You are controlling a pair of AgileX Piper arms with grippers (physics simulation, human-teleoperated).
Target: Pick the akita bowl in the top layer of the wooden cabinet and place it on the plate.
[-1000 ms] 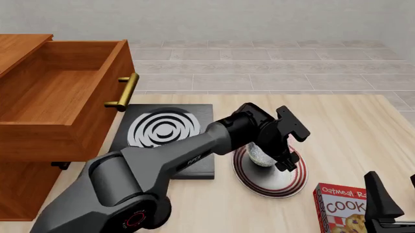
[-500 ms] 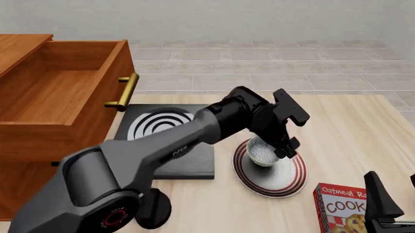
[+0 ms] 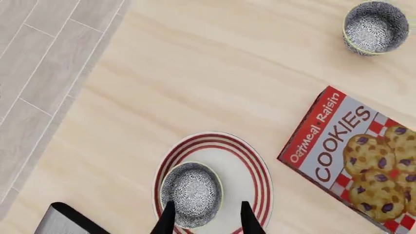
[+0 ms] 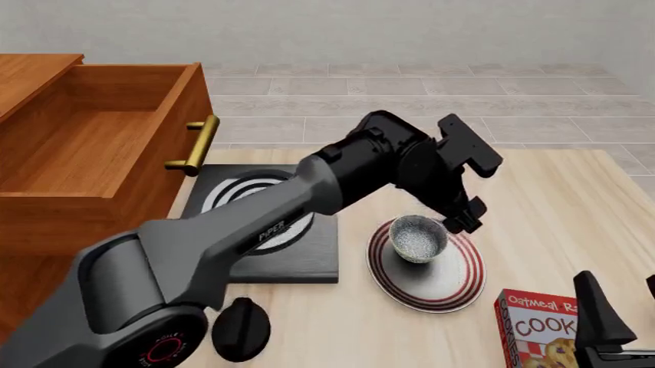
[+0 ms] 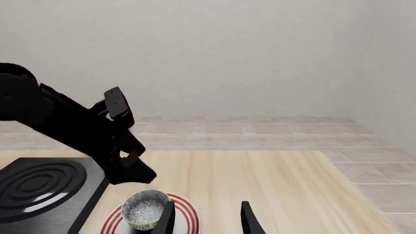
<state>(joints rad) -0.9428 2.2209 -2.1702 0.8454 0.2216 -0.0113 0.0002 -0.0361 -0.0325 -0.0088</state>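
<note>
Resting upright on the plate (image 4: 442, 277), the akita bowl (image 4: 418, 238) is seen with its mouth turned upward, its speckled inside fully exposed in the front view. Being round, it shows no long axis; it is set off-centre, toward the plate's far-left part, close to the red rings on that side. In the left wrist view the bowl (image 3: 191, 194) is found just beyond the two dark fingertips of the left pincer (image 3: 206, 217), which are spread apart with nothing between them and no contact with the bowl. In the front view the left pincer (image 4: 462, 215) is held above the plate's far edge, clear of the bowl. The plate is laid on the pale wooden bench (image 4: 553, 207), just right of the black stove (image 4: 268, 222) with white rings. A cookie box (image 4: 541, 330) lies at the near right corner, close to the plate, and a second speckled bowl (image 3: 375, 27) is visible beyond it in the left wrist view. The wooden cabinet (image 4: 41, 230) stands at the left, its top layer (image 4: 103, 161) pulled out and open, brass handle (image 4: 196, 144) facing the bench. The right pincer (image 5: 206, 214) is held low at the near right, its fingers parted and empty.
</note>
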